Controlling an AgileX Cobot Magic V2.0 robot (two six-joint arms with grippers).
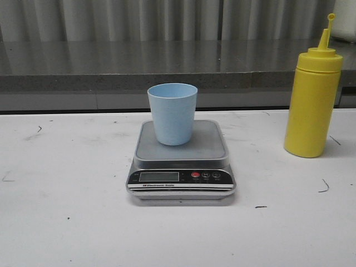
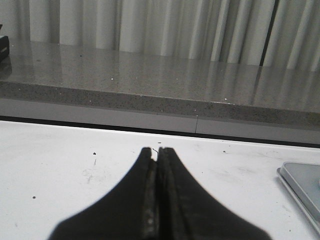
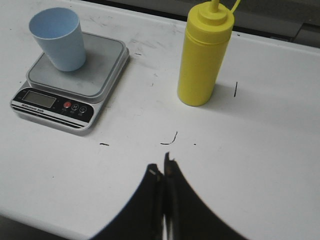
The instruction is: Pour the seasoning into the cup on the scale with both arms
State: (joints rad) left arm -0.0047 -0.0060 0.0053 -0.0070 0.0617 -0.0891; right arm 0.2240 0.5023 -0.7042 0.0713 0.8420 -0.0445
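Cup (image 1: 172, 113) upright on scale (image 1: 181, 158), centre of front frame. Bottle (image 1: 311, 103) upright on counter (image 1: 67, 222), right edge of frame, well apart from scale, untouched. Left gripper (image 2: 158, 150) and right gripper (image 3: 161, 169): jaws pressed together, holding nothing. Task looks unstarted. Your next move: spread right jaws, reach bottle body.

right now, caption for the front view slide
Blue cup upright on the scale, yellow bottle standing apart to its right.
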